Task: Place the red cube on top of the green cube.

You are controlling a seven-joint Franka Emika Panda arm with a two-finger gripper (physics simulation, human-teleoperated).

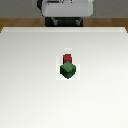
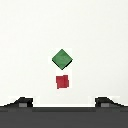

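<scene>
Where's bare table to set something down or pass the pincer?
Bare white table lies to both sides of the red cube and green cube, and in front of the green one. It is crowded only where the two cubes sit close, the red behind the green.

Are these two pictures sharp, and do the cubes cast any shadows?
Exterior view: soft, low-resolution; red cube and green cube have blurred edges, no clear shadows on the white table. Wrist view: flat, even light, no glare; dark fingertips slightly fuzzy.
</scene>
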